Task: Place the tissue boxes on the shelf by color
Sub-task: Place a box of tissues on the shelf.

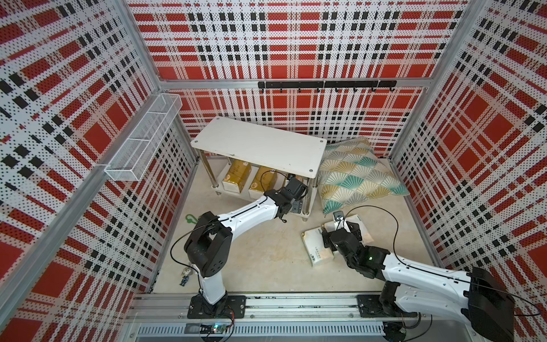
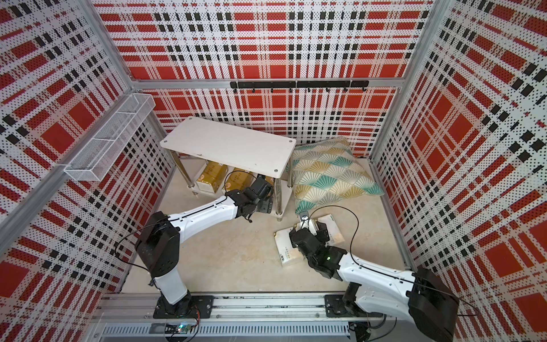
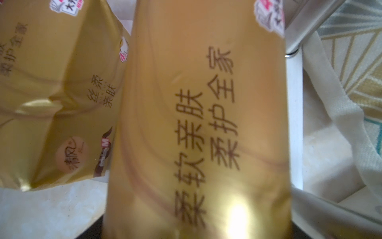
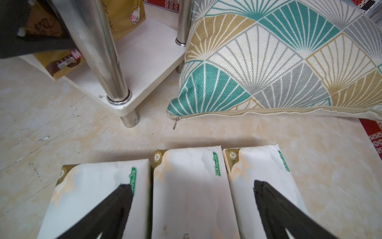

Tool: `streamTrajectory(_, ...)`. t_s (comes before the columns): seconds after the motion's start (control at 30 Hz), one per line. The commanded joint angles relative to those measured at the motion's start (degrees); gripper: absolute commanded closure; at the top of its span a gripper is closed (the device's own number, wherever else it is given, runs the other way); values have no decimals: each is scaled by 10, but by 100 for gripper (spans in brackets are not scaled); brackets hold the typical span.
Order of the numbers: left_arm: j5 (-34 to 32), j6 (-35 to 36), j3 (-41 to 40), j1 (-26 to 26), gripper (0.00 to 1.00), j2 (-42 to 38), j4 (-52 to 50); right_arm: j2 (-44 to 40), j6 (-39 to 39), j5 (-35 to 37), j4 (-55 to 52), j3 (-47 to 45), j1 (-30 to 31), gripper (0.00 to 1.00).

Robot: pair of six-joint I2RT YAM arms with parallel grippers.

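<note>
**Views.** The far end of the shelf's lower board is shown at close range in both wrist views. In the left wrist view one gold pack fills the frame lengthwise, just beside a neighbouring gold pack, and the pillow is seen past the board's edge. The tips of the left jaws are shown at the bottom of this view, wide apart, one on each side of that pack.

In both top views the shelf hides this end under its top board. Two gold packs are seen lying on the lower board.

All three white packs are shown only in the right wrist view. They lie side by side on the counter, in front of the shelf's pillow-end front leg. They are a shelf-side pack, a middle pack and an outer pack. In a top view the middle pack is covered by the right arm.

**Pose.**
- The left arm is raised upright from its base. Its forearm is stretched toward the shelf, and its wrist is tucked under the top board at the pillow end.
- The right arm is stretched low from its base, with the wrist pitched down over the white packs.
- The right jaws are set wide apart and hold nothing. One of the fingers is seen over the shelf-side pack and the other over the outer pack, with the middle pack between them.
</note>
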Motion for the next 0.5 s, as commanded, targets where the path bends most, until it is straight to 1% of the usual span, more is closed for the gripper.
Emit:
streamTrajectory(0.0,2,8,14,10,16,6,27,-18,5,7,-10,9,1,0)
streamTrajectory(0.23,10,8,25,19,17,18,41,-11,8,5,-9,12,1,0)
streamTrajectory(0.27,11,23,29,20,17,21,42,-10,8,4,-8,11,1,0)
streamTrajectory(0.47,18,29,34,26,17,35,49,-17,8,7,-12,9,1,0)
